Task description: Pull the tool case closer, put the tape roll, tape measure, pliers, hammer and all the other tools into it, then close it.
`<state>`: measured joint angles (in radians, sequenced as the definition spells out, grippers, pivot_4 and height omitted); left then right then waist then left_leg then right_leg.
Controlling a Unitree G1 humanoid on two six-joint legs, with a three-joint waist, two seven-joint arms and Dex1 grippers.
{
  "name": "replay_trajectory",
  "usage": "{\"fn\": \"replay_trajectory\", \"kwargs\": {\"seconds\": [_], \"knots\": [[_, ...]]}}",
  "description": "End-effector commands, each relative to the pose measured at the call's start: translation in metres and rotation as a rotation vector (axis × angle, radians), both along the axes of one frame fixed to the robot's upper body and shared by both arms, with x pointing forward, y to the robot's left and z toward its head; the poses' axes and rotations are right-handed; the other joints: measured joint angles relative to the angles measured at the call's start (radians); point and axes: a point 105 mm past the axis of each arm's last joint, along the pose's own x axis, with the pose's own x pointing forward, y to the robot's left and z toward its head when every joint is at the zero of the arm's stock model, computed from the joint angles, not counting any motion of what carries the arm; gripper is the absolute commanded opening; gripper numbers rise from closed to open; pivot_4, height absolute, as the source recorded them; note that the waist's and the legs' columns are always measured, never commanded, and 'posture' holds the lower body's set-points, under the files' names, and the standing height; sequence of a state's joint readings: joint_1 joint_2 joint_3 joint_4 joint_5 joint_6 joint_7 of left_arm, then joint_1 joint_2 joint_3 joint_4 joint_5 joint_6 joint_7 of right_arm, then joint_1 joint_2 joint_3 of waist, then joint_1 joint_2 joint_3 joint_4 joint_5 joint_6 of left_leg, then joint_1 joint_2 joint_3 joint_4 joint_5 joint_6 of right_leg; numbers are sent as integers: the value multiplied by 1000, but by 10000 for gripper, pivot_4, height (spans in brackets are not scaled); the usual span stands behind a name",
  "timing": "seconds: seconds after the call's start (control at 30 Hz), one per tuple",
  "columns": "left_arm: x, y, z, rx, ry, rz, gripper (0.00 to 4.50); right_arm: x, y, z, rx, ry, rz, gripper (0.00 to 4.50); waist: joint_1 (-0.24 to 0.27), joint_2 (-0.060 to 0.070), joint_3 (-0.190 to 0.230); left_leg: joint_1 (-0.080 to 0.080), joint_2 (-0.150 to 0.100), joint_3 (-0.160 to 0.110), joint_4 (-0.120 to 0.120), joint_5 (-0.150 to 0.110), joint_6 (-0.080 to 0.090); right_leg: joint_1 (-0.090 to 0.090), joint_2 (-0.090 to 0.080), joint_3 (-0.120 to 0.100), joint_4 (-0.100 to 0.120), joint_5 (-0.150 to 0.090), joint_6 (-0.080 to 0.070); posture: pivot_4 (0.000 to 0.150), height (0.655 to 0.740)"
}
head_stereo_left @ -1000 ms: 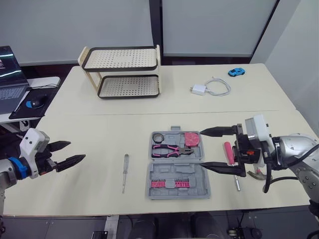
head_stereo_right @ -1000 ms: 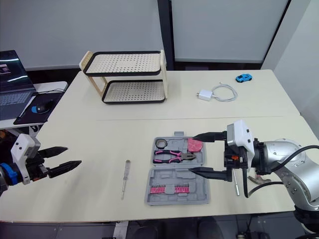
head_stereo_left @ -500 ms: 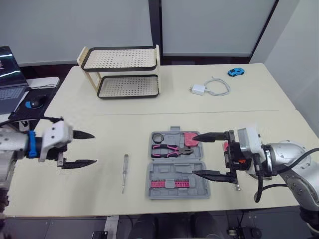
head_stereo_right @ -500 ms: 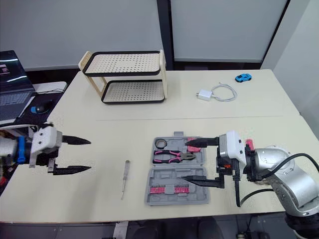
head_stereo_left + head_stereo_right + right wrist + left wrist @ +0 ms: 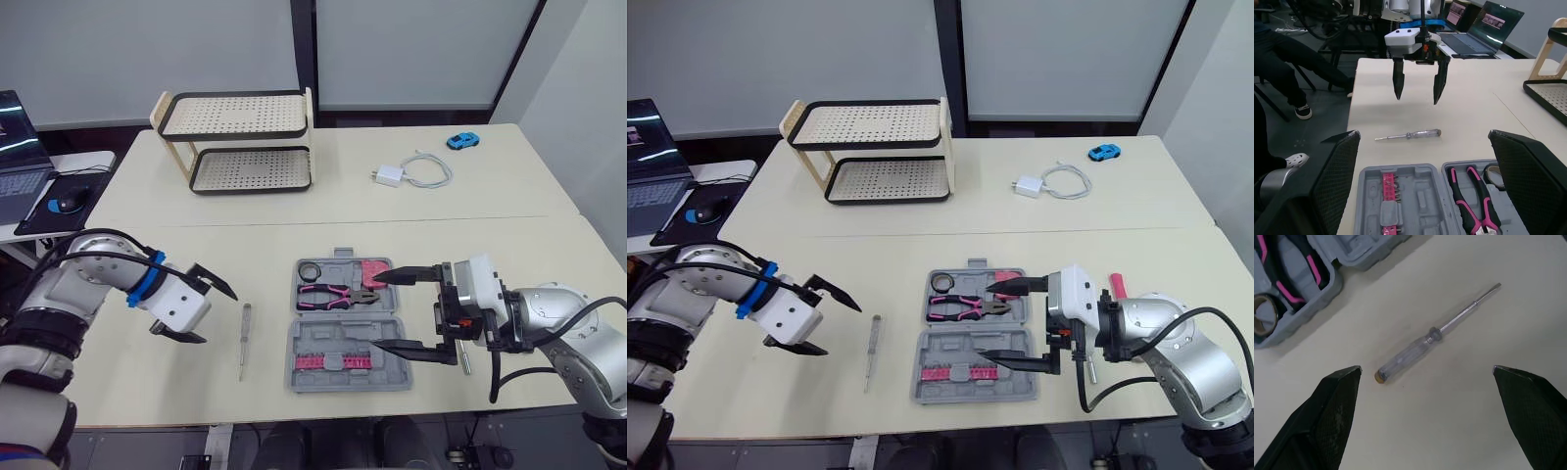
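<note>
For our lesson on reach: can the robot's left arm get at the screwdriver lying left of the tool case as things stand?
Probably yes. The left gripper hovers beside the screwdriver with fingers open, and the tool lies alone on bare table, apart from the tool case.

The left end effector hangs over the pale desk with its two black fingers spread wide; between them lies a screwdriver with a clear handle, flat and slanted, touching neither finger; near the handle's butt sits a corner of the grey tool case, holding pink-handled pliers and a tape roll.
</note>
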<state>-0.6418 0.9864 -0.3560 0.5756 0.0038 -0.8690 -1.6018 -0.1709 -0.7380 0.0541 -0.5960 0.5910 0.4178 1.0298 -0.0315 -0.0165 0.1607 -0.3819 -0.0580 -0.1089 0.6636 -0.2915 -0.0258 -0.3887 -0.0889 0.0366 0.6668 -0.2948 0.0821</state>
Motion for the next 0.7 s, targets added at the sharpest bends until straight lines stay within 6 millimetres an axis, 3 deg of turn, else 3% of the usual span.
{"fn": "replay_trajectory", "kwargs": {"seconds": [0.03,0.33,0.7], "knots": [[5,-7,2,48,-67,-110,44737,-6,1,3,-19,-57,19,45000,0,0,0,0,0,0,0,0,0,0,0,0,0,0,0,1500,7400],[7,-11,-22,164,-51,-277,44737,-8,7,6,6,-46,17,45000,-1,-1,1,0,-1,0,1,0,0,0,1,0,3,0,0,1500,7400],[13,-24,-50,174,-56,-316,44737,-14,8,6,4,-31,-11,45000,-1,-2,1,1,-2,-1,2,0,0,-1,1,-1,7,0,1,1500,7400]]}}
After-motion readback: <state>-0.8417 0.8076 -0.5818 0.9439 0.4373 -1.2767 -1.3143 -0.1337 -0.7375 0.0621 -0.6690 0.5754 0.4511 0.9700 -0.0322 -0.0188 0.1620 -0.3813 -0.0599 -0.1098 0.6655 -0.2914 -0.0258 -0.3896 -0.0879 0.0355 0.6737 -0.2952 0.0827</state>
